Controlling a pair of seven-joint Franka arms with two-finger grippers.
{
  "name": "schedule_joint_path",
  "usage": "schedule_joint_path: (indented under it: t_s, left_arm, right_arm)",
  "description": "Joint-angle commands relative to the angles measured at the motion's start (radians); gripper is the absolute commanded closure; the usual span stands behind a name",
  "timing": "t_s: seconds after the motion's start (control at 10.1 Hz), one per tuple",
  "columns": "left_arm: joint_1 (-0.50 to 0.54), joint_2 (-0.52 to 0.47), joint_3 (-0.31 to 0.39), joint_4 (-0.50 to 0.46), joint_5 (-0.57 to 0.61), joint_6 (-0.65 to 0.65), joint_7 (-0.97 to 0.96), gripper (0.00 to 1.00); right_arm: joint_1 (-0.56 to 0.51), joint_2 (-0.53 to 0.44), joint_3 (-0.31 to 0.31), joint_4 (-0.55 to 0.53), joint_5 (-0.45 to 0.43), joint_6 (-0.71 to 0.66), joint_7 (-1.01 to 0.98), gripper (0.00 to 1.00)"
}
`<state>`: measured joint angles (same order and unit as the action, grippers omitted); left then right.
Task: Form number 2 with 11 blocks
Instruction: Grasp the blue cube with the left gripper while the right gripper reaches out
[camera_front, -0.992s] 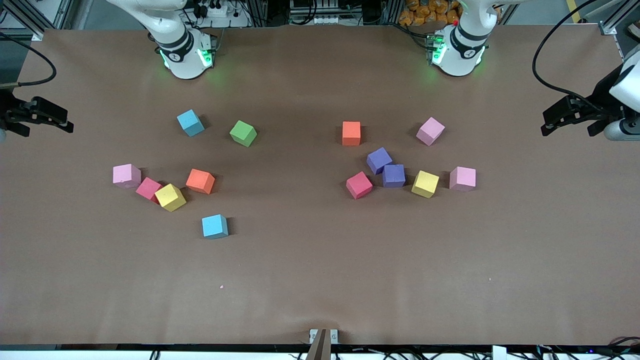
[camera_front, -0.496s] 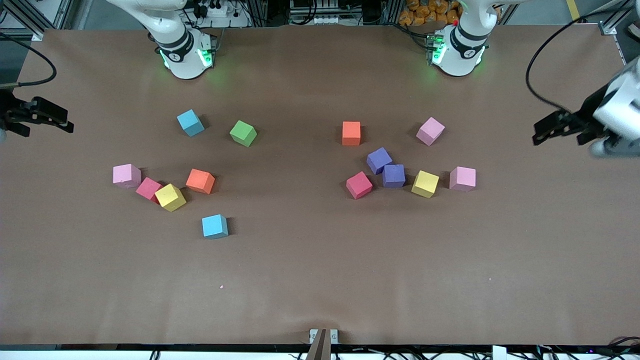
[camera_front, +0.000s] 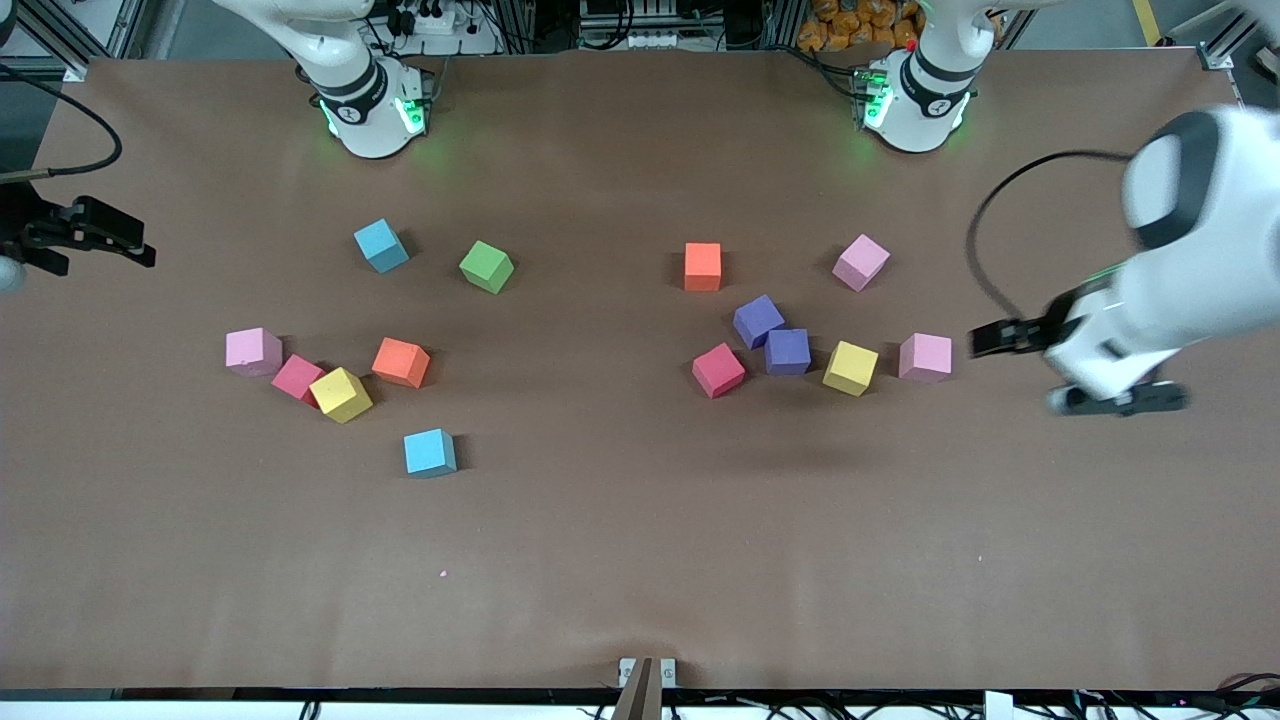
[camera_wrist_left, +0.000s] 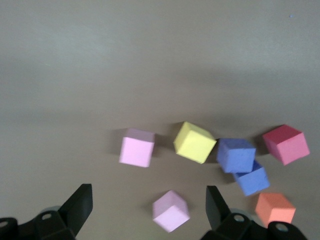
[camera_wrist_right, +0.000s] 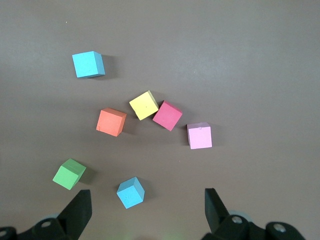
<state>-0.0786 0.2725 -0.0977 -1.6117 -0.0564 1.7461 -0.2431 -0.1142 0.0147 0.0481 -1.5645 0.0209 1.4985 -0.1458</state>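
Note:
Several blocks lie loose in two groups. Toward the left arm's end: orange (camera_front: 703, 266), pink (camera_front: 861, 262), two touching purple (camera_front: 758, 320) (camera_front: 788, 351), red (camera_front: 718, 370), yellow (camera_front: 850, 367), pink (camera_front: 925, 357). Toward the right arm's end: sky blue (camera_front: 381, 245), green (camera_front: 486, 266), pink (camera_front: 252, 351), red (camera_front: 297, 379), yellow (camera_front: 340, 394), orange (camera_front: 401, 361), sky blue (camera_front: 430, 452). My left gripper (camera_front: 1012, 370) (camera_wrist_left: 148, 207) hangs open and empty over bare table beside the pink block (camera_wrist_left: 136, 148). My right gripper (camera_front: 105, 262) (camera_wrist_right: 147, 210) waits open and empty over its end of the table.
The brown table (camera_front: 640, 560) runs wide and bare nearer the front camera. Both arm bases stand along the edge farthest from that camera. A black cable (camera_front: 985, 250) loops from the left arm above the table. A small bracket (camera_front: 647, 672) sits at the table's front edge.
The left arm has swung in from its end of the table toward the pink and yellow blocks. The right arm has barely moved. No block has shifted.

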Motion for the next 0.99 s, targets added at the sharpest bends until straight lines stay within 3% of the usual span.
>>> schedule_joint_path:
  t_s: [0.0, 0.4, 0.69, 0.89]
  left_arm:
    - [-0.096, 0.002, 0.003, -0.078, -0.014, 0.116, -0.144, 0.00]
    - [-0.248, 0.089, 0.004, -0.137, 0.001, 0.259, -0.375, 0.00]
    - [-0.306, 0.103, 0.006, -0.284, 0.013, 0.476, -0.461, 0.00]
    - [-0.328, 0.115, 0.004, -0.336, 0.032, 0.526, -0.463, 0.00]
  right_arm:
    - [0.002, 0.010, 0.003, -0.002, -0.004, -0.012, 0.014, 0.00]
    - [0.002, 0.008, 0.003, -0.002, 0.001, -0.011, 0.014, 0.00]
    - [0.004, 0.008, 0.004, 0.000, 0.007, -0.035, 0.015, 0.00]
    - [0.031, 0.013, 0.004, -0.005, 0.010, -0.032, 0.015, 0.00]
